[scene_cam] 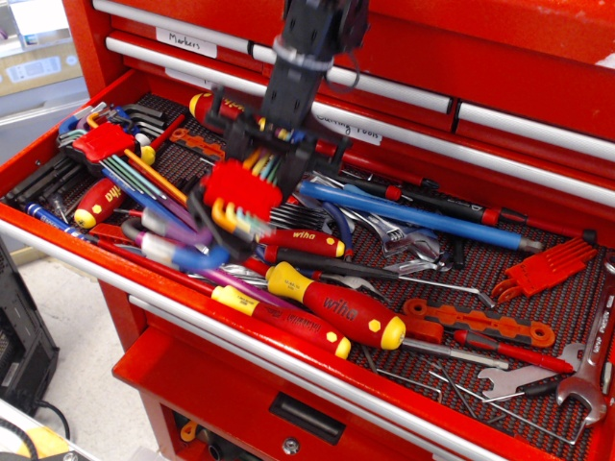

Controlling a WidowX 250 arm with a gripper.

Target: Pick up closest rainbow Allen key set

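The rainbow Allen key set [235, 197] has a red holder with orange, yellow, green, blue and purple keys. It hangs tilted in the air above the drawer's tools. Its thick blue and purple key ends [183, 252] point down to the left and are blurred. My black gripper [259, 146] is shut on the upper ends of the keys, just above the red holder. A second rainbow set [108, 144] in a red holder lies at the drawer's far left.
The open red drawer [317, 379] holds red-and-yellow screwdrivers [332, 309], a blue-handled tool [423, 219], wrenches [586, 384], an orange key holder [543, 269] and black hex keys [43, 178]. Closed drawer fronts [500, 58] rise behind the arm.
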